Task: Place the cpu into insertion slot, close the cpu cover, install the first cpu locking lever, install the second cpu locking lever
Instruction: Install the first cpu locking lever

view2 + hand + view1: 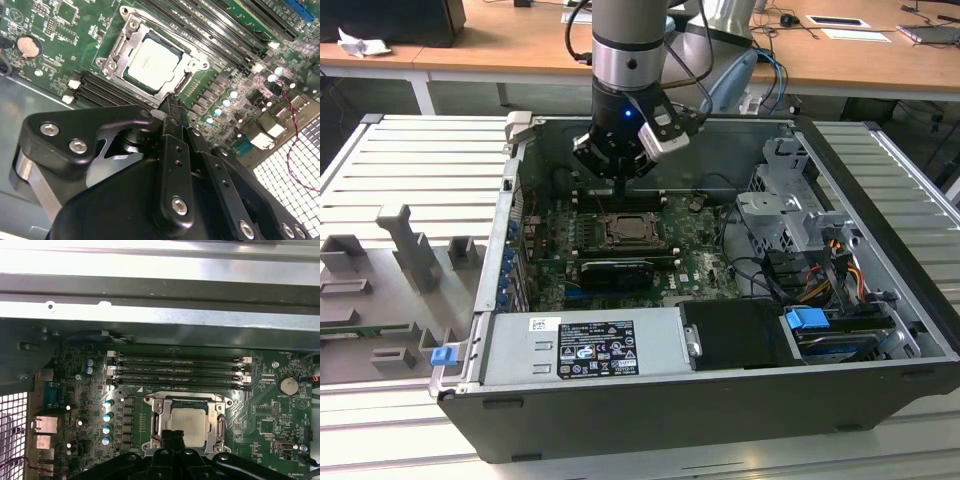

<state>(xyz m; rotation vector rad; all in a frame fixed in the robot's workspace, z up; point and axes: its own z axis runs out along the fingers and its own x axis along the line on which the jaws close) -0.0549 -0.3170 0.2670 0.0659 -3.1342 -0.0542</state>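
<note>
Hand at the socketed cpu

The black hand (172, 102), fingertips together, hung beside the insertion slot (113, 64); the pale cpu (151, 62) sat inside it at the hand's twelve o'clock, a coin cell (28, 46) towards ten.

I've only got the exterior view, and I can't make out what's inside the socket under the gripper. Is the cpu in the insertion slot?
Observer: Yes. In the second wrist view the cpu lies flat in the insertion slot, pale metal top up.
Operator: And the cpu cover?
Observer: The cpu cover is down flat, framing the chip.
Operator: The gripper's fingers?
Observer: The gripper is shut, its tip close by the socket's edge.
</note>
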